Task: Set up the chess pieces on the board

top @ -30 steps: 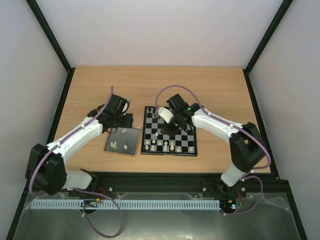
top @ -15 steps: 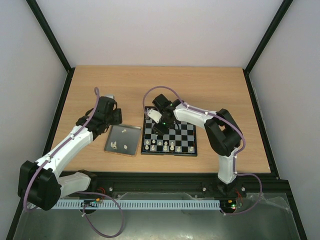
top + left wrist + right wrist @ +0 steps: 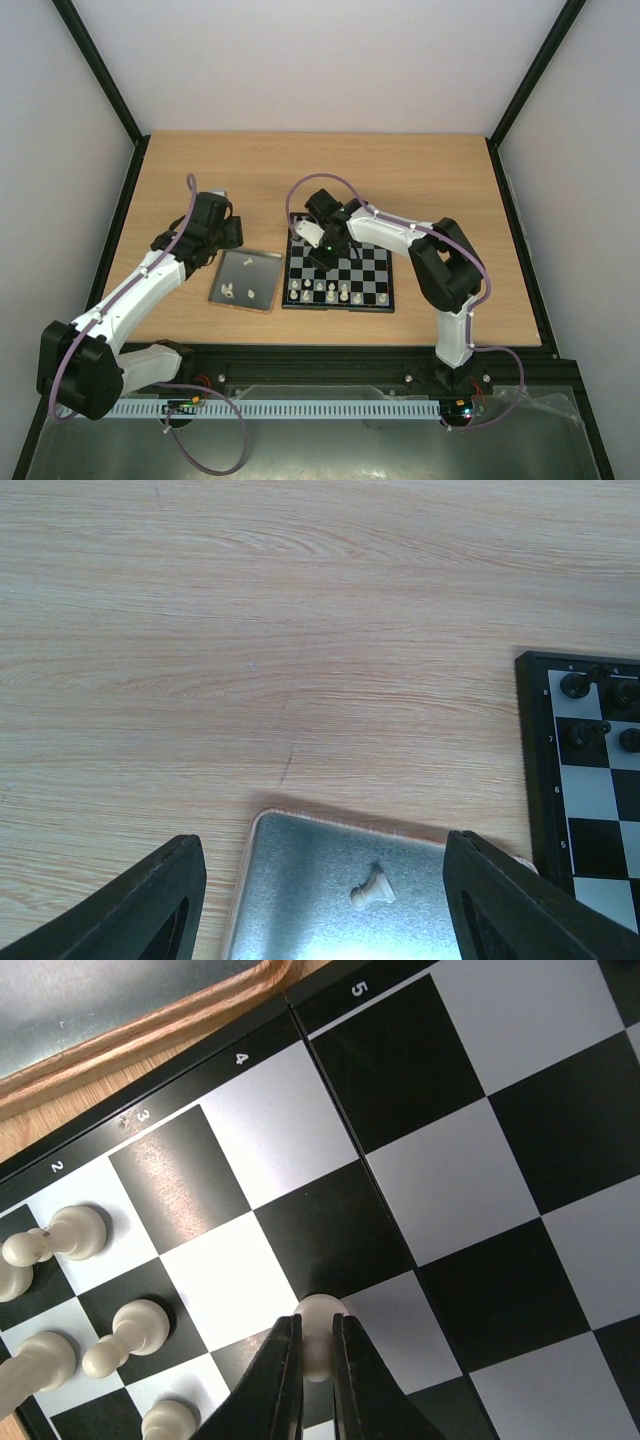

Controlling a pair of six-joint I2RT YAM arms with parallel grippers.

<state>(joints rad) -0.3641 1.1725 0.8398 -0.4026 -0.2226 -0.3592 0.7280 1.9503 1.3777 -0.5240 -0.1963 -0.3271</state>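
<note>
Partway done: several white chess pieces (image 3: 330, 290) stood in rows along board (image 3: 372, 268) near edge; few more lay on tray (image 3: 265, 280) beside board's left edge. Right gripper (image 3: 316, 1332) clamped on white pawn (image 3: 320, 1308), low over board's left side. Left gripper (image 3: 320, 910) spread, empty, above tray's far edge. Table (image 3: 440, 170) offered open room toward far and right edges; tray-board gap narrow.
</note>
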